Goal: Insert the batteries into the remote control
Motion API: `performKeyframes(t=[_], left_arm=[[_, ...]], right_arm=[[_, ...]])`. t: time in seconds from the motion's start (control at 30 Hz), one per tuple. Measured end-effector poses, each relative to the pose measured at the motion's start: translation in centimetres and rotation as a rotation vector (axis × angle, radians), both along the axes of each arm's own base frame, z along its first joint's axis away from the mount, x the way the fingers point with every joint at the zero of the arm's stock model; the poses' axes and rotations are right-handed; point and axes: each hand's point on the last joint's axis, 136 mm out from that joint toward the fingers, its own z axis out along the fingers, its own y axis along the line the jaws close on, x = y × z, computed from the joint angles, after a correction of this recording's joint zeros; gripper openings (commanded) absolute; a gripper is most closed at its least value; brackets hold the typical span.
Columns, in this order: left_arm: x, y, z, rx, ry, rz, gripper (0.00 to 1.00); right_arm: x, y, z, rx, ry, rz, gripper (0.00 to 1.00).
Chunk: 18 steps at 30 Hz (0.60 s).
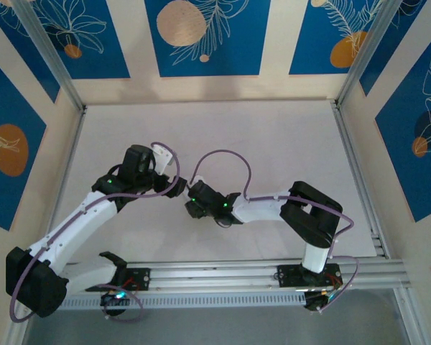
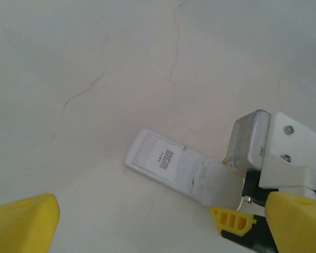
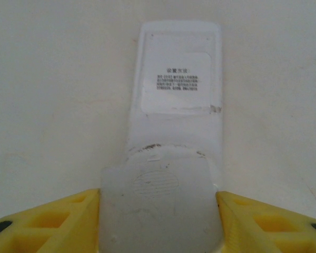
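Left arm (image 1: 79, 215): rises from its base at the near left, reaches forward and to the right, wrist tipped down. Left gripper (image 1: 177, 187): jaws spread wide, yellow fingers (image 2: 23, 224) far apart. Right arm (image 1: 273, 208): upright from its base at the near right, elbow folded, forearm stretched to the left. Right gripper (image 1: 195, 209): just beside the left gripper, pointed low; yellow fingers (image 3: 50, 224) partway apart, one close against each side of the remote control (image 3: 174, 132); whether they press it cannot be told
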Motion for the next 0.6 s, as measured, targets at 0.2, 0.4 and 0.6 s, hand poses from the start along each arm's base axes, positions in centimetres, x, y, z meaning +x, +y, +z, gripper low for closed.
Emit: performKeyframes(t=[0.2, 0.4, 0.6], left_arm=[[0.0, 0.0, 0.0, 0.0, 0.0, 0.0, 1.0], [0.0, 0.0, 0.0, 0.0, 0.0, 0.0, 1.0], [0.0, 0.0, 0.0, -0.006, 0.004, 0.009, 1.0]], right_arm=[[0.1, -0.1, 0.0, -0.007, 0.0, -0.008, 0.6], [0.1, -0.5, -0.2, -0.025, -0.003, -0.017, 0.59], [0.0, -0.9, 0.9, -0.004, 0.0, -0.043, 0.59]])
